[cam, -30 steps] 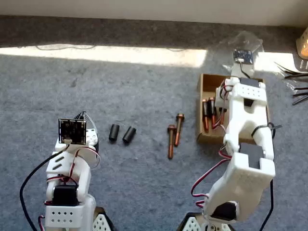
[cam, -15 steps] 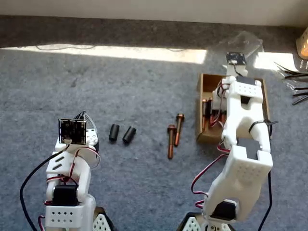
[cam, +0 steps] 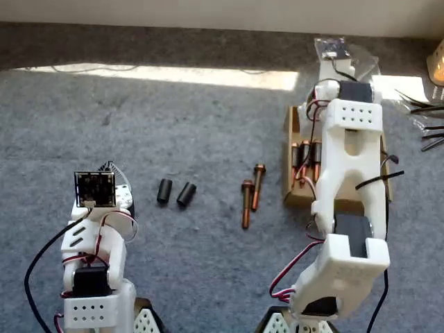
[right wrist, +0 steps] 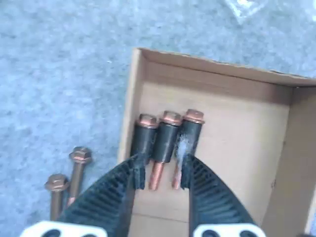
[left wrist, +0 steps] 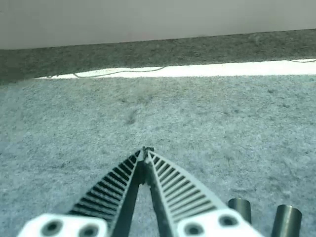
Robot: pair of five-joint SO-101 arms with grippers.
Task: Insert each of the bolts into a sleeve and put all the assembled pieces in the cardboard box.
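Three bolts in black sleeves (right wrist: 165, 140) lie side by side in the cardboard box (right wrist: 129, 98), also seen in the high view (cam: 305, 158). My right gripper (right wrist: 160, 173) hangs open just above their shank ends, holding nothing. Two bare copper bolts (cam: 251, 194) lie on the carpet left of the cardboard box (cam: 290, 132); they are also the loose bolts (right wrist: 69, 180) in the right wrist view. Two empty black sleeves (cam: 175, 192) stand further left. My left gripper (left wrist: 146, 150) is shut and empty, low over the carpet, with the sleeves (left wrist: 264, 215) close beside it.
Grey carpet covers the floor, with a sunlit strip (cam: 159, 75) along the far side. A clear plastic bag (cam: 350, 55) lies beyond the box. Black cable ties (cam: 427, 128) and paper sit at the far right edge. The right arm (cam: 354, 139) covers much of the box.
The right arm has stretched farther out over the box, and a third sleeved bolt now shows inside it. The left arm has shifted slightly left.
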